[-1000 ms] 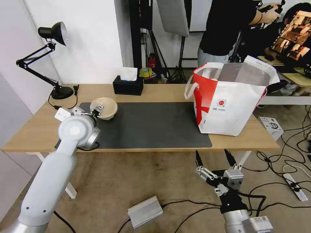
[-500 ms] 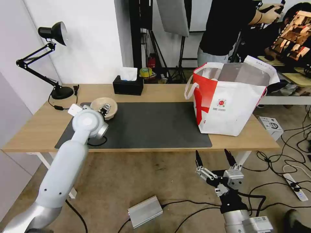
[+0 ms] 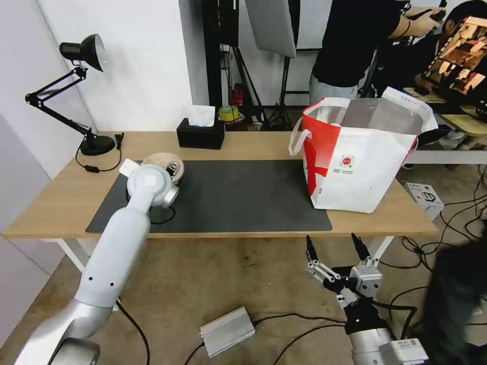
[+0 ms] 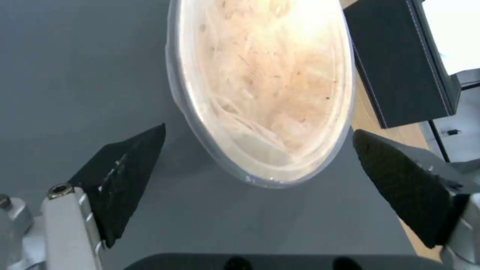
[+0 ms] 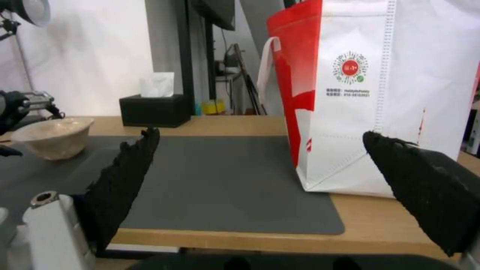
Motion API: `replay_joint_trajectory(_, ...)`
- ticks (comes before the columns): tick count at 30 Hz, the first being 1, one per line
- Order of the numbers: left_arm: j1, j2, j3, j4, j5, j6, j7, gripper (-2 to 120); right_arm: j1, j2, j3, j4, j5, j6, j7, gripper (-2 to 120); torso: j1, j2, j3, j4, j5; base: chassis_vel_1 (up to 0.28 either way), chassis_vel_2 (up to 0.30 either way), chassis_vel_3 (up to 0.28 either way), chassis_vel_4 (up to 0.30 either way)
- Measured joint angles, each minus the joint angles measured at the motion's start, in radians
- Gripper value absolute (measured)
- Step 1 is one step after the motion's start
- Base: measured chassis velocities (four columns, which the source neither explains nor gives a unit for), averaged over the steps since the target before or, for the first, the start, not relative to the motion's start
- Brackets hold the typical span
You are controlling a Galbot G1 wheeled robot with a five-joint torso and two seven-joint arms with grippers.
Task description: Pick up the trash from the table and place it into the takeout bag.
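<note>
At left of the head view, the left gripper, jaws spread, straddles the shallow beige paper bowl; closing off-centre could skid it away

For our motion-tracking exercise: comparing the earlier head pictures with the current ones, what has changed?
The left gripper has swung rightward and farther over the table, to the beige paper bowl, fingers open, nothing gripped. The bowl, takeout bag and the right gripper, below the table edge, stayed put.
</note>
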Motion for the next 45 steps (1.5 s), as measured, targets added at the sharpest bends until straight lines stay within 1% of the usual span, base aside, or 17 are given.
replay_joint_trajectory(5, -0.019, -0.015, -0.001, 0.035, 0.005, 0.000, 0.009, 100, 0.000, 0.000, 0.000, 0.000, 0.000, 0.000, 0.000, 100, 0.000, 0.000, 0.000, 0.0000, -0.0001, 0.000, 0.000, 0.000, 0.000)
replay_joint_trajectory(16, -0.040, -0.030, -0.007, 0.069, 0.017, 0.001, 0.018, 100, 0.000, 0.000, 0.000, 0.000, 0.000, 0.000, 0.000, 100, 0.000, 0.000, 0.000, 0.0000, 0.0000, 0.000, 0.000, 0.000, 0.000)
replay_joint_trajectory(20, -0.048, -0.035, -0.009, 0.085, 0.021, 0.005, 0.033, 100, 0.000, 0.000, 0.000, 0.000, 0.000, 0.000, 0.000, 100, 0.000, 0.000, 0.000, 0.0001, 0.0000, 0.000, 0.000, 0.000, 0.000)
replay_joint_trajectory(28, -0.076, -0.069, -0.006, 0.143, 0.060, 0.007, 0.050, 100, 0.000, 0.000, 0.000, 0.000, 0.000, 0.000, 0.000, 100, 0.000, 0.000, 0.000, 0.0000, 0.0000, 0.000, 0.000, 0.000, 0.000)
replay_joint_trajectory(35, -0.093, -0.076, -0.001, 0.163, 0.068, 0.002, 0.066, 99, 0.000, 0.000, 0.000, 0.000, 0.000, 0.000, 0.000, 100, 0.000, 0.000, 0.000, 0.0000, 0.0000, 0.000, 0.000, 0.000, 0.000)
replay_joint_trajectory(36, -0.094, -0.076, -0.001, 0.164, 0.068, 0.001, 0.067, 99, 0.000, 0.000, 0.000, 0.000, 0.000, 0.000, 0.000, 100, 0.000, 0.000, 0.000, 0.0000, 0.0000, 0.000, 0.000, 0.000, 0.000)
replay_joint_trajectory(37, -0.096, -0.078, -0.001, 0.166, 0.068, -0.001, 0.072, 93, 0.000, 0.000, 0.000, 0.000, 0.000, 0.000, 0.000, 100, 0.000, 0.000, 0.000, 0.0000, 0.0000, 0.000, 0.000, 0.000, 0.000)
replay_joint_trajectory(38, -0.096, -0.078, -0.001, 0.166, 0.068, -0.001, 0.072, 93, 0.000, 0.000, 0.000, 0.000, 0.000, 0.000, 0.000, 100, 0.000, 0.000, 0.000, 0.0000, 0.0000, 0.000, 0.000, 0.000, 0.000)
replay_joint_trajectory(39, -0.096, -0.079, -0.001, 0.166, 0.067, -0.002, 0.074, 88, 0.000, 0.000, 0.000, 0.000, 0.000, 0.000, 0.000, 100, 0.000, 0.000, 0.000, 0.0000, 0.0000, 0.000, 0.000, 0.000, 0.000)
replay_joint_trajectory(40, -0.097, -0.079, -0.001, 0.166, 0.067, -0.003, 0.074, 87, 0.000, 0.000, 0.000, 0.000, 0.000, 0.000, 0.000, 100, 0.000, 0.000, 0.000, 0.0000, 0.0000, 0.000, 0.000, 0.000, 0.000)
replay_joint_trajectory(42, -0.096, -0.079, -0.002, 0.166, 0.067, -0.004, 0.076, 75, 0.000, 0.000, 0.000, 0.000, 0.000, 0.000, 0.000, 100, 0.000, 0.000, 0.000, 0.0000, 0.0000, 0.000, 0.000, 0.000, 0.000)
replay_joint_trajectory(43, -0.096, -0.079, -0.002, 0.166, 0.067, -0.004, 0.076, 75, 0.000, 0.000, 0.000, 0.000, 0.000, 0.000, 0.000, 100, 0.000, 0.000, 0.000, 0.0000, 0.0000, 0.000, 0.000, 0.000, 0.000)
replay_joint_trajectory(44, -0.096, -0.079, -0.002, 0.166, 0.067, -0.005, 0.076, 72, 0.000, 0.000, 0.000, 0.000, 0.000, 0.000, 0.000, 100, 0.000, 0.000, 0.000, 0.0000, 0.0000, 0.000, 0.000, 0.000, 0.000)
replay_joint_trajectory(45, -0.096, -0.079, -0.003, 0.166, 0.066, -0.005, 0.077, 66, 0.000, 0.000, 0.000, 0.000, 0.000, 0.000, 0.000, 100, 0.000, 0.000, 0.000, 0.0000, 0.0000, 0.000, 0.000, 0.000, 0.000)
